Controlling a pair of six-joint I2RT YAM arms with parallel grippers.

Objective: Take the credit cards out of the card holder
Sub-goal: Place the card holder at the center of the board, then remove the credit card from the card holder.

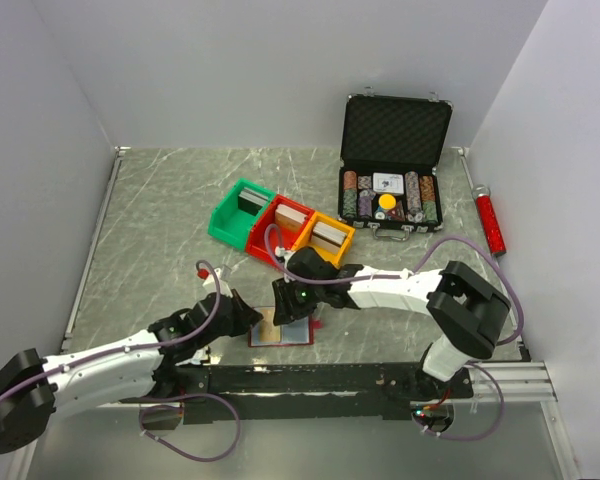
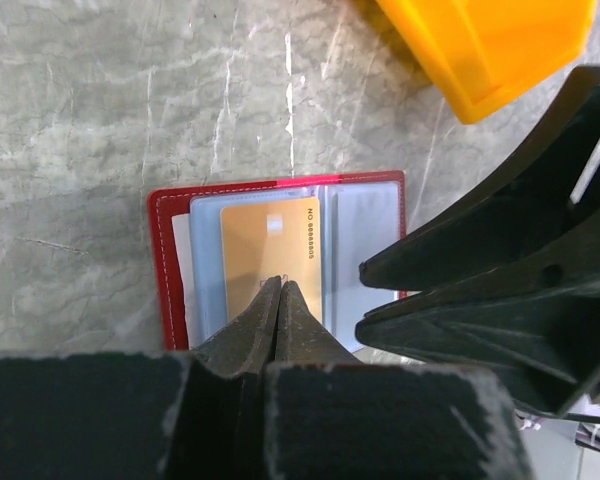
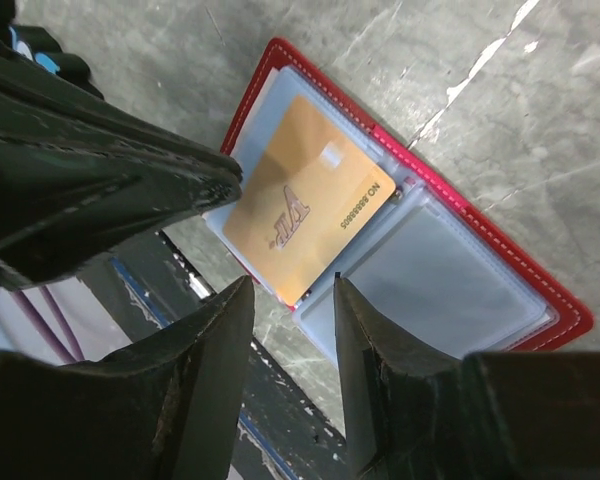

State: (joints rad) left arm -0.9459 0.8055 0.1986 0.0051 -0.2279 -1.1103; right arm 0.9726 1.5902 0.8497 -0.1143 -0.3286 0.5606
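Red leather-look card holder [image 2: 163,270] lies spread open and flat on the grey marbled table [image 1: 160,220], and everything I tell is placed from it. Clear plastic sleeves [image 3: 440,270] fill its inside, and a gold credit card [image 2: 270,240] printed with a number along one edge sits in the sleeve on its left half. My left gripper [image 2: 281,285] reaches in from the holder's left side with its two fingers pressed together, nothing between them, and the joined tips hover above the near end of the gold card. My right gripper [image 3: 292,300] hangs over the holder's near edge with its fingers apart. The near corner of the gold card shows in the gap between them, and neither finger pinches it. I cannot tell whether those tips touch the sleeves. The sleeve on the holder's right half looks pale blue-grey, and I cannot tell whether a card lies inside it. Beyond the holder's far edge stand a yellow bin [image 1: 332,238], a red bin [image 1: 285,225] and a green bin [image 1: 242,210] in a slanting row. Further beyond, towards the right, is an open black poker chip case [image 1: 392,160].
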